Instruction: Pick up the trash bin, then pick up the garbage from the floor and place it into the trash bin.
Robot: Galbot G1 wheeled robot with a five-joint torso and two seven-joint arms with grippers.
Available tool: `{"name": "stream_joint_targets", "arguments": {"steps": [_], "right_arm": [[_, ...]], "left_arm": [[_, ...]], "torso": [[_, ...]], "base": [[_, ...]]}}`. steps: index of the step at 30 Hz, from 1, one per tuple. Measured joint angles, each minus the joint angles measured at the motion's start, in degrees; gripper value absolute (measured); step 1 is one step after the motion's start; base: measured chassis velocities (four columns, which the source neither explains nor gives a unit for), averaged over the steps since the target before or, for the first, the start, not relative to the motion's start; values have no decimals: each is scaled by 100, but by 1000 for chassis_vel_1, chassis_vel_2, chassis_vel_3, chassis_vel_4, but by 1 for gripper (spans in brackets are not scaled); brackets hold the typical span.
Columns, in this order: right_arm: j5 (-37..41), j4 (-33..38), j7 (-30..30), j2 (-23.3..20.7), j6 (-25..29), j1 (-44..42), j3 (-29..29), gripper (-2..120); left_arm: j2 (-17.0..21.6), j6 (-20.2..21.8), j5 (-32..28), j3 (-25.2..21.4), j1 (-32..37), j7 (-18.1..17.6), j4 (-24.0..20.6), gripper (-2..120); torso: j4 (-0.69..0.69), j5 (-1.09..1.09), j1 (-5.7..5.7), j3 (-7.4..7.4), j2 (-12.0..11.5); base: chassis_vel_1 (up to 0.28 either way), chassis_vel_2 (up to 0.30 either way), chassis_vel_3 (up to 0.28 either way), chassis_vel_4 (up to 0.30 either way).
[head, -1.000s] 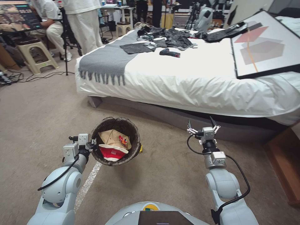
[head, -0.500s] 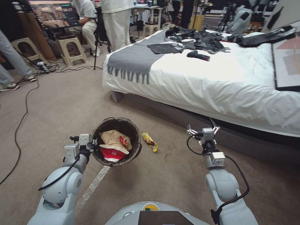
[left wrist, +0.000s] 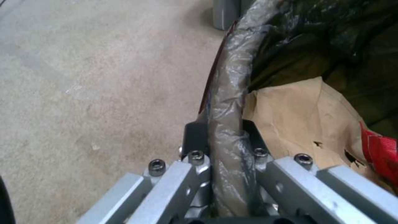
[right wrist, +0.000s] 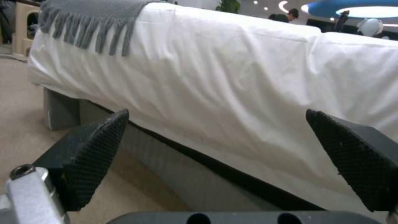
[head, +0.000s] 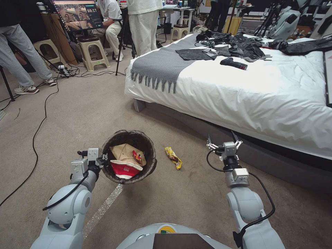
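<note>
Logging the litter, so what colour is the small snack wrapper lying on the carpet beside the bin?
Yellow with brown markings, best seen in the head view: the snack wrapper.

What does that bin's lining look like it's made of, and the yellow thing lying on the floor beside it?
The trash bin lining looks like thin dark plastic film: it is glossy and wrinkled where the left hand pinches the rim. The yellow wrapper on the carpet seems shiny printed plastic or foil, crumpled; which one is unclear.
</note>
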Motion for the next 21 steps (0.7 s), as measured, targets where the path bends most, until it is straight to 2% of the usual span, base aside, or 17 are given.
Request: {"name": "stream_joint_targets", "arguments": {"steps": [5, 10, 12, 13, 14, 15, 16, 19, 21], "right_arm": [[163, 40, 2, -46, -54, -46, -64, 100], [680, 193, 92, -420, -509, 57, -369, 100], [963, 173, 158, -807, -807, 356, -585, 100], [963, 173, 158, -807, -807, 356, -585, 100], [1184, 170, 222, -985, -971, 488, -721, 100], [1576, 146, 319, -1334, -1226, 731, -958, 100], [1576, 146, 319, -1334, -1226, 731, -958, 100], [2700, -128, 560, -2177, -1817, 1687, -1589, 100], [2947, -218, 616, -2311, -1957, 1904, -1725, 100]], "left_arm": [[-16, 0, -2, 0, -1, 0, 13, 3], [-20, 0, 19, -2, 0, 0, 52, 3], [-38, 0, 60, 19, 0, 6, 65, 3], [-38, 0, 60, 19, 0, 6, 65, 3], [-44, 0, 78, 22, -2, 9, 77, 3], [-51, 0, 99, 23, -4, 13, 87, 3], [-51, 0, 99, 23, -4, 13, 87, 3], [-66, 0, 126, 34, -10, 14, 98, 3], [-69, 0, 129, 35, -10, 14, 98, 3]], "torso": [[0, 0, 0, 0, 0], [1, 1, 0, 0, 0], [1, 1, 0, 0, 0], [1, 1, 0, 0, 0], [-1, 1, 0, 0, 0], [1, 2, 0, 0, 0], [1, 2, 0, 0, 0], [4, 1, 0, 0, 0], [3, 1, 0, 0, 0]], "base": [[0, 0, 0, 0], [0, 0, 0, 0], [0, 0, 0, 0], [0, 0, 0, 0], [0, 0, 0, 0], [0, 0, 0, 0], [0, 0, 0, 0], [0, 0, 0, 0], [0, 0, 0, 0]]}}
